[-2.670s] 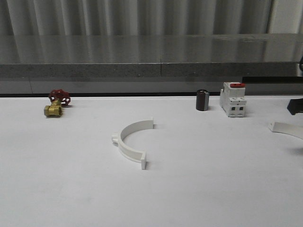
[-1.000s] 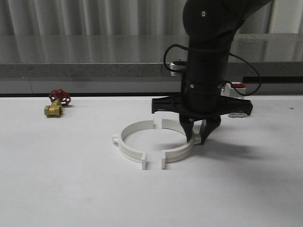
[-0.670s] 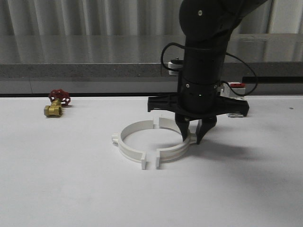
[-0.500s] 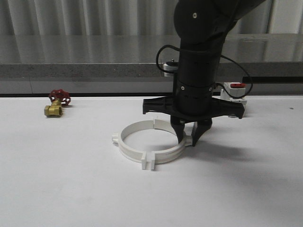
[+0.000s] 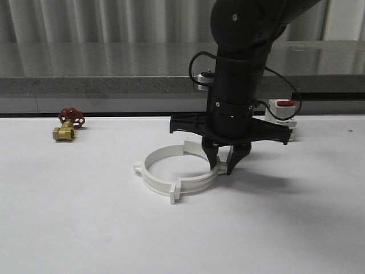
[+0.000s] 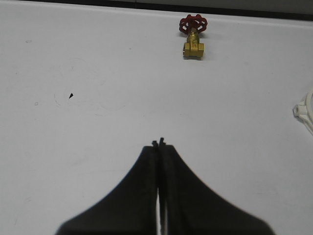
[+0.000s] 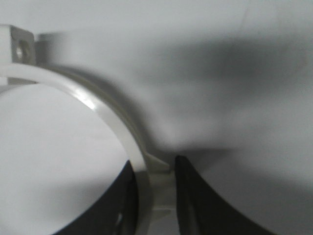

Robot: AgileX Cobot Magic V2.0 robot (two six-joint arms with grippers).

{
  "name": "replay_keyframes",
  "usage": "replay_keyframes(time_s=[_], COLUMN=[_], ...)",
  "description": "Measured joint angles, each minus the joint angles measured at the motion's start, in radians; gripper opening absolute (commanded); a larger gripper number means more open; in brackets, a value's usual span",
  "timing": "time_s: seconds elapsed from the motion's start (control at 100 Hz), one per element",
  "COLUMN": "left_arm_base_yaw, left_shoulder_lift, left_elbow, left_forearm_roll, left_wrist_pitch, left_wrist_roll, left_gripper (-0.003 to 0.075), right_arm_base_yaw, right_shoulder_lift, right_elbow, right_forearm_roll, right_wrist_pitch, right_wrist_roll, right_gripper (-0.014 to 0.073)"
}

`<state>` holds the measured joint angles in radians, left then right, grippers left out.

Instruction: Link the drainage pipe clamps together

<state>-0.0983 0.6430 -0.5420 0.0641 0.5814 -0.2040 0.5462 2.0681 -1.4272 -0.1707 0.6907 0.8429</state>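
Observation:
Two white drainage pipe clamps lie on the white table as one ring. The left half [image 5: 151, 182] and the right half [image 5: 198, 183] meet at the near tabs and at the far tabs. My right gripper [image 5: 222, 169] comes down from above and is shut on the right half's mid-arc tab. Close up, the right wrist view has that white arc [image 7: 105, 115] running between the two dark fingers of the gripper [image 7: 154, 162]. My left gripper [image 6: 159, 142] is shut with nothing in it and hovers over bare table. A tab of the left clamp [image 6: 305, 110] pokes in at that view's edge.
A brass valve with a red handwheel [image 5: 68, 127] [image 6: 194, 36] stands at the back left. A white breaker with a red top [image 5: 283, 112] sits behind the right arm. A grey ledge [image 5: 114, 85] runs along the table's far edge.
The right arm has brought the right half in and slid it left. The gap between the two halves has closed, and their end tabs now touch.

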Motion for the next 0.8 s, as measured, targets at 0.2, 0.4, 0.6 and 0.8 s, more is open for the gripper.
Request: replay_keyframes(time_s=[0.2, 0.4, 0.6, 0.8], left_arm_base_yaw=[0.0, 0.0, 0.0, 0.0], left_shoulder_lift=[0.0, 0.0, 0.0, 0.0], left_elbow=[0.0, 0.0, 0.0, 0.0], left_forearm_roll=[0.0, 0.0, 0.0, 0.0], left_wrist_pitch=[0.0, 0.0, 0.0, 0.0], left_wrist_roll=[0.0, 0.0, 0.0, 0.001], left_gripper=[-0.002, -0.002, -0.002, -0.002], right_arm_base_yaw=[0.0, 0.002, 0.002, -0.01], right_shoulder_lift=[0.0, 0.0, -0.016, -0.106], right_elbow=[0.0, -0.003, 0.001, 0.001], right_forearm_roll=[0.007, 0.021, -0.008, -0.038], right_wrist_pitch=[-0.002, -0.012, 0.015, 0.042], right_wrist_roll=[-0.004, -0.013, -0.013, -0.089], right_gripper=[0.0372, 0.0482, 0.0482, 0.0482])
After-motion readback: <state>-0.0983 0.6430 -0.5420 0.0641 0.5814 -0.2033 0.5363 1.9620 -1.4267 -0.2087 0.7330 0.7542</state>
